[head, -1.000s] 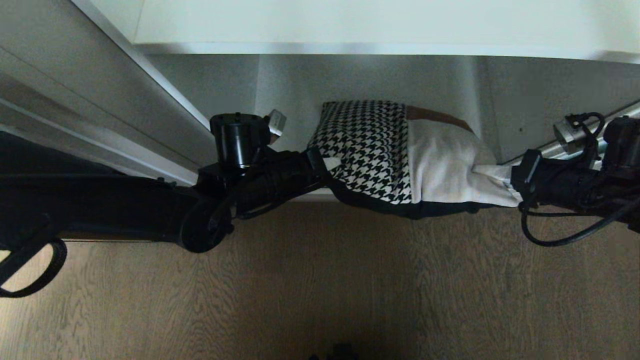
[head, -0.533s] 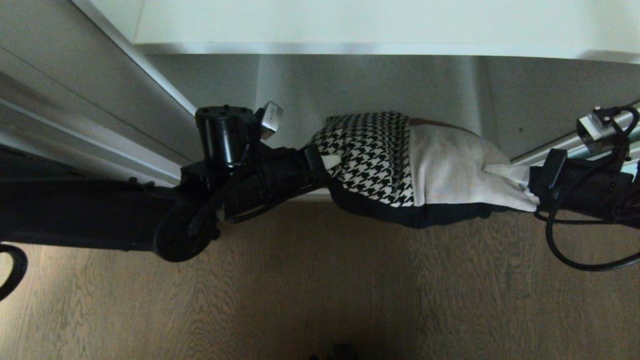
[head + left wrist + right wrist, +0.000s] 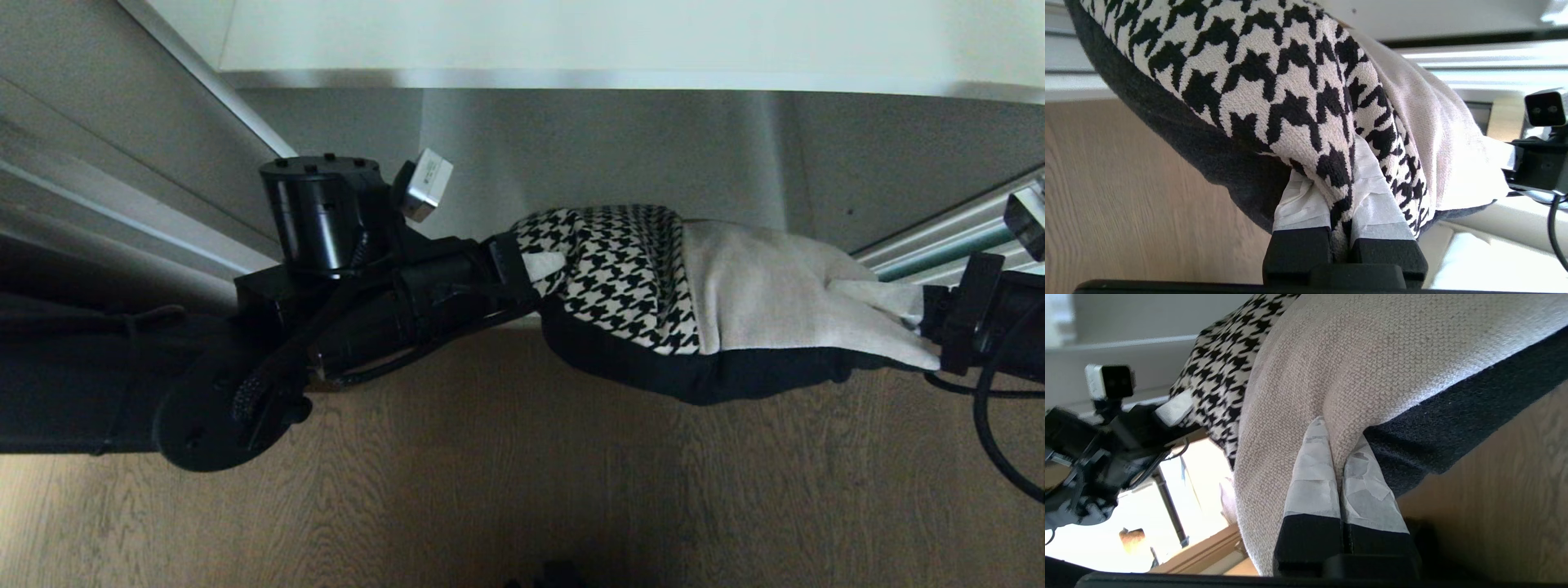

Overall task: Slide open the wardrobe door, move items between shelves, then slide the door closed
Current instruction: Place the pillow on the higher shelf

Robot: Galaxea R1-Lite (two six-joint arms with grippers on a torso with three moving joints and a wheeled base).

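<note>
The shelf (image 3: 571, 49), a smooth white flat board with a hard straight front edge, runs above and behind the cushion; the wood-grain floor (image 3: 522, 490) lies below the cushion, and a strip of the sliding door's (image 3: 931, 257) pale metal frame and aqua glass shows just behind the cushion's right corner. The cushion (image 3: 694, 302) hangs in the air between the two grippers, clear of shelf and floor. It is square and plump, with a woven houndstooth patch, a knitted cream patch and a dark grey back. It sags in the middle and puckers at each grip, so I judge it light, soft and non-slippery; the corners are the sound holds. The left gripper (image 3: 1341, 212) pinches the houndstooth corner between taped fingers (image 3: 1302, 204). The right gripper (image 3: 1341, 486) pinches the cream corner likewise.
</note>
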